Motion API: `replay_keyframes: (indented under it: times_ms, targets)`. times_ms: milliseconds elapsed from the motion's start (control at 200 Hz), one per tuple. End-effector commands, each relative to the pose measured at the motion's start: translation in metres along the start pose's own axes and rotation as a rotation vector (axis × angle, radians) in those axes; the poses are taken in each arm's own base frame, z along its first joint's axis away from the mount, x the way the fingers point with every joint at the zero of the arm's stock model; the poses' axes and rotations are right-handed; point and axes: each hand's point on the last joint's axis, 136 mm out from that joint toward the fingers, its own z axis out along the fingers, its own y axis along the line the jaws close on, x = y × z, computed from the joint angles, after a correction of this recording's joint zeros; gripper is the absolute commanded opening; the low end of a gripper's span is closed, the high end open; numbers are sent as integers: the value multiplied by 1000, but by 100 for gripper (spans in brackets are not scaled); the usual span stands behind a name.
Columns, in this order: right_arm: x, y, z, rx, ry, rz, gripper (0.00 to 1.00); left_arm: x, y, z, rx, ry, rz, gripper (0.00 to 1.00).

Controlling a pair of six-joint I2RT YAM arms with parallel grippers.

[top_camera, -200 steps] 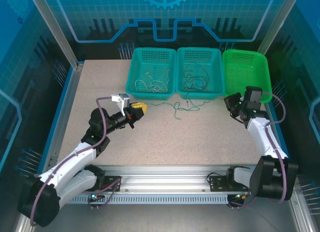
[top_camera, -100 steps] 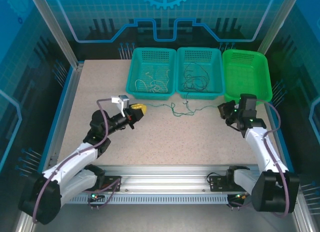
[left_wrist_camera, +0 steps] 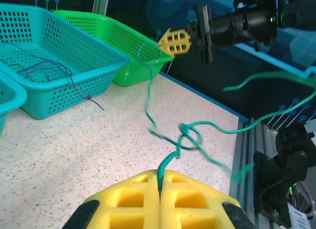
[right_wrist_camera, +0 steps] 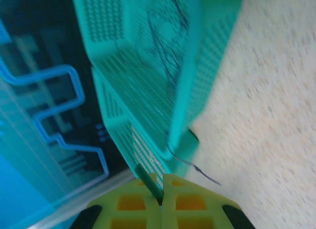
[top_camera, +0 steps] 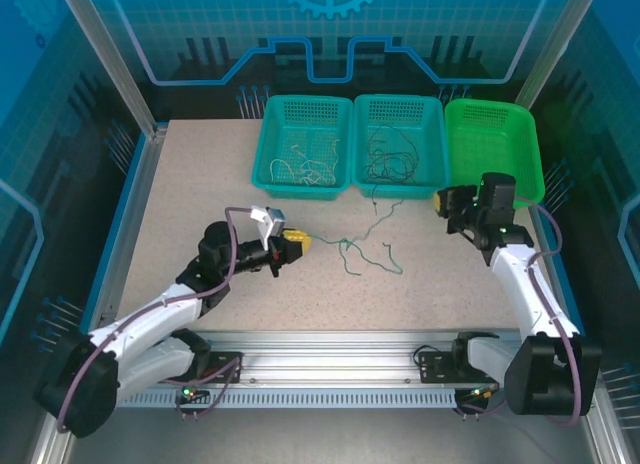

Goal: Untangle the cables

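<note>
Now, left fingers pinched shut on one green cable, right fingers gripping a green strand, three baskets.

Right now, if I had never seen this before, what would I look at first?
Probably the green cables, knotted together in the air over the middle of the table, pinched by the yellow left gripper and the right gripper. Next, three baskets along the far edge: the left teal basket with whitish wires, the middle teal basket with dark wires, and a bright green basket.
</note>
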Motion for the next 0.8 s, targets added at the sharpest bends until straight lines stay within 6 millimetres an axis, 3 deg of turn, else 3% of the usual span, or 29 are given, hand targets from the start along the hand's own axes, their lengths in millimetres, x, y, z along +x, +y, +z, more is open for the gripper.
replay_keyframes:
  times_ms: [0, 165, 300, 315, 430, 570, 645, 790]
  targets:
    - [-46, 19, -25, -60, -187, 14, 0, -7, -6, -12, -29, 4, 126, 0]
    - [-68, 34, -37, -133, -199, 41, 0, -4, -7, -15, -31, 9, 138, 0]
    - [-88, 39, -51, -153, -244, 60, 0, -4, 12, -15, -131, 0, 131, 0]
    - [-90, 50, -58, -174, -262, 42, 0, -5, 13, -15, -138, -4, 133, 0]
    - [-106, 73, -81, -213, -380, -75, 0, -18, 23, -23, -231, -53, 137, 0]
    - [-116, 111, -89, -371, -395, -137, 0, -35, 14, -31, -227, -110, 163, 0]
    - [-126, 132, -96, -450, -431, -164, 0, -38, 13, -32, -227, -108, 172, 0]
    - [-150, 153, -109, -486, -582, -235, 0, -34, 15, -31, -232, -103, 167, 0]
